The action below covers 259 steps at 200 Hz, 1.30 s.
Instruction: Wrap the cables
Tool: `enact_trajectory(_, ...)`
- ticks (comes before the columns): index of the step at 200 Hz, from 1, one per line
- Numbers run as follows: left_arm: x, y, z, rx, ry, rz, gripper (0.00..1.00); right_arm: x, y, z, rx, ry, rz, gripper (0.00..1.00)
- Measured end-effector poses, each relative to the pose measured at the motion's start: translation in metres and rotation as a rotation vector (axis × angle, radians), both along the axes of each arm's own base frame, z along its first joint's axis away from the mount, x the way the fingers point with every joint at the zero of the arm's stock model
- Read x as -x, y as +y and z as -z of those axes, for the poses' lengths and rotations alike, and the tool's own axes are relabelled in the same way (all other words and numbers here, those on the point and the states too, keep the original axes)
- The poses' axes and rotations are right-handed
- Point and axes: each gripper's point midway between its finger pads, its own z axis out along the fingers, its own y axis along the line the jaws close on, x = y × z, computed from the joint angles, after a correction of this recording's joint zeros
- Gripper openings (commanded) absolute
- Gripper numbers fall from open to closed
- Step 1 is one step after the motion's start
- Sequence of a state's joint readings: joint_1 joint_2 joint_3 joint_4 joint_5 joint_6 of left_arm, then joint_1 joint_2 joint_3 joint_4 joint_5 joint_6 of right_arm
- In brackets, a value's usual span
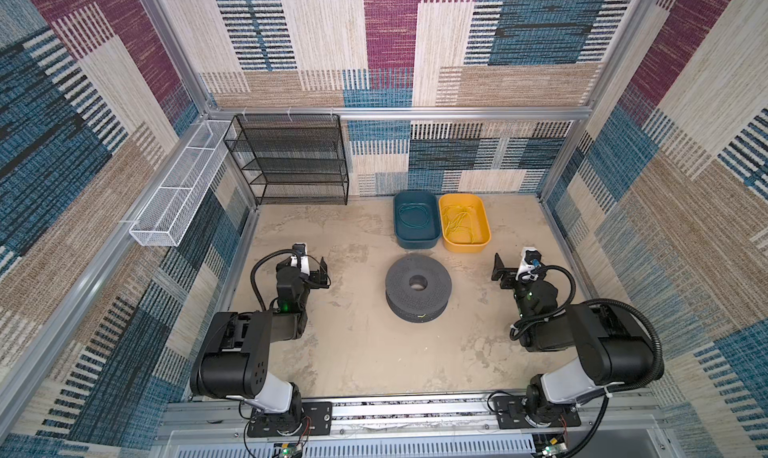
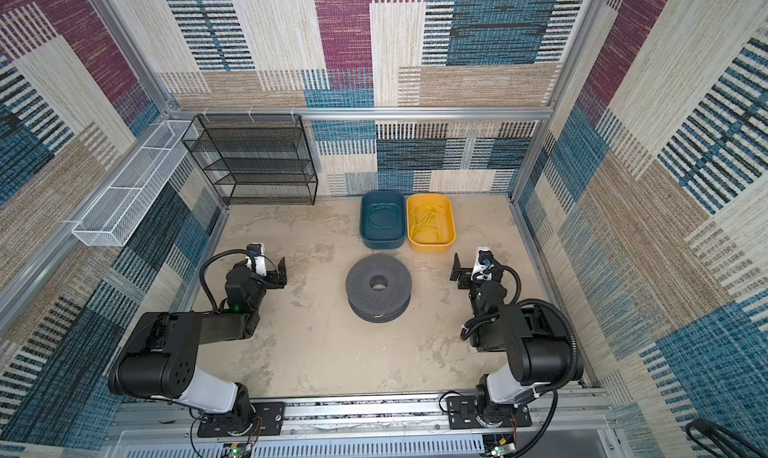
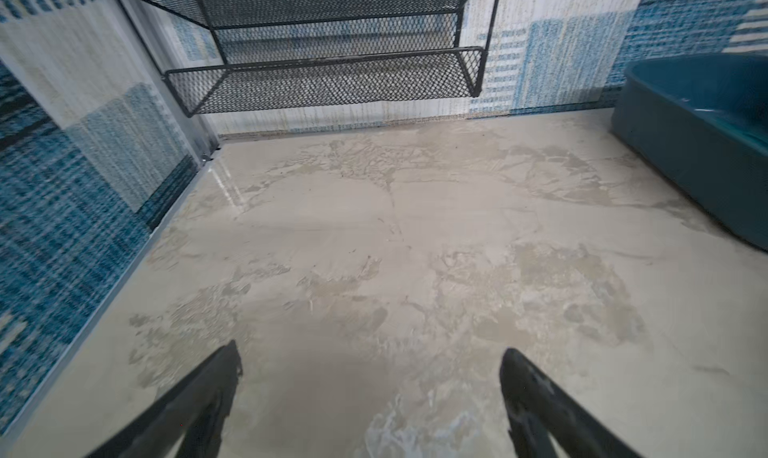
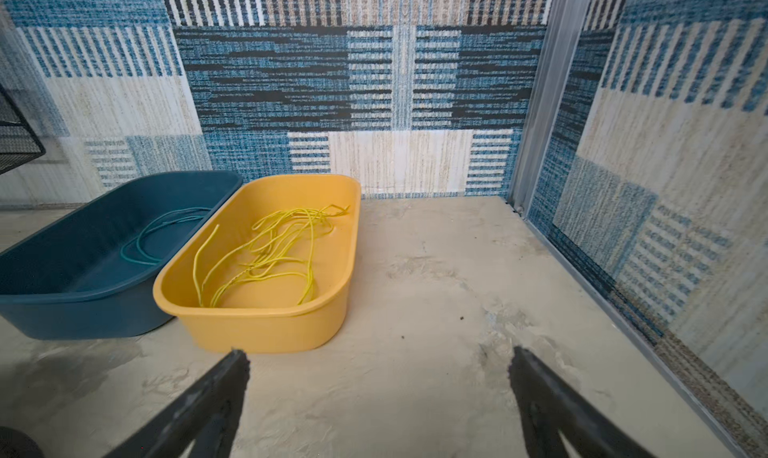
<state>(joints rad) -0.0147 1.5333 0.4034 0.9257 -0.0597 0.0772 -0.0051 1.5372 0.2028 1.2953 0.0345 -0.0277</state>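
2 units flank the spool (image 1: pixel 398 286): left gripper (image 1: pixel 321 273) at 9 o'clock, right gripper (image 1: pixel 500 271) at 3 o'clock, jaws fully spread, holding nothing, both on the move. The cables (image 4: pixel 270 254) lie loose in the yellow tub (image 4: pixel 257 311) at 1 o'clock, awaiting pickup.
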Motion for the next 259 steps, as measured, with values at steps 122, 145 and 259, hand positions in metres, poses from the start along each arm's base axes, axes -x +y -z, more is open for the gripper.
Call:
enact_trajectory(122,0.006,-0.008,0.021,0.021,0.087,0.05,0.99,-0.001,0.005,0.006,-0.009,0.029,-0.032,0.99)
enact_trajectory(145,0.006,-0.008,0.02,0.022,0.086,0.052,0.99,-0.001,0.005,0.006,-0.009,0.028,-0.033,0.99)
enact_trajectory(259,0.006,-0.008,0.021,0.022,0.089,0.052,0.99,-0.005,0.007,0.004,-0.01,0.025,-0.04,0.99)
